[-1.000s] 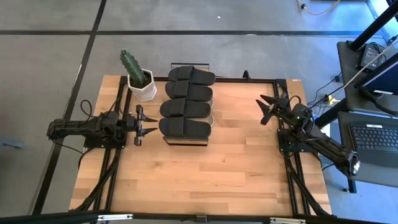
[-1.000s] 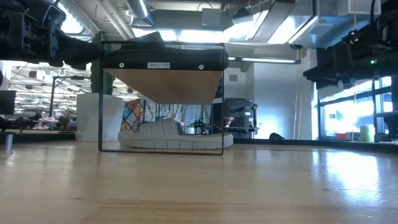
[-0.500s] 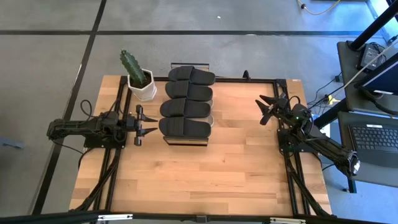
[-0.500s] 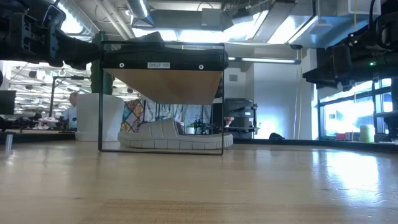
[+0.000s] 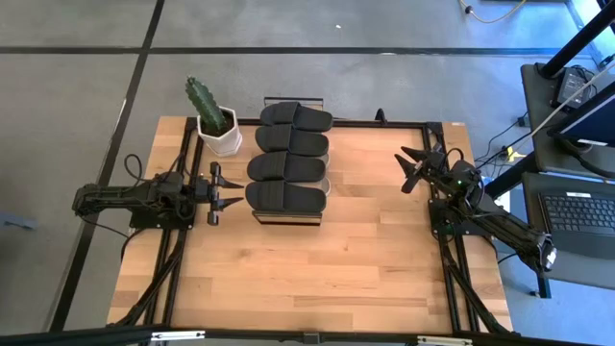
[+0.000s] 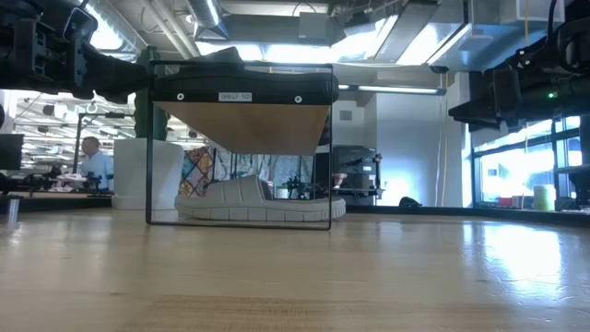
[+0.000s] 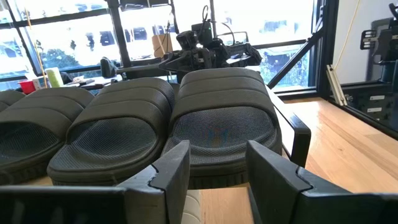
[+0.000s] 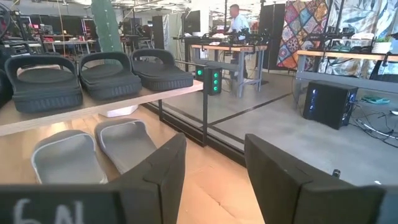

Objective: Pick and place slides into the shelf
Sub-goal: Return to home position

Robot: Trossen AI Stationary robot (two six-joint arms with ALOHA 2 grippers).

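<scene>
The left hand, just beside the shelf, and the right hand, well apart from it, both hang empty with fingers apart, probably because four black slides lie on its top and the light slides under it, long axes across the tabletop, toes seemingly toward the left arm.

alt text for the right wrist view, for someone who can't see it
A row of black wide-strap slides sits on the light wood top of the low dark-framed shelf, with two light grey-beige slides side by side on the table beneath it. The right gripper is open and empty in the foreground; a person stands in the room beyond.
</scene>
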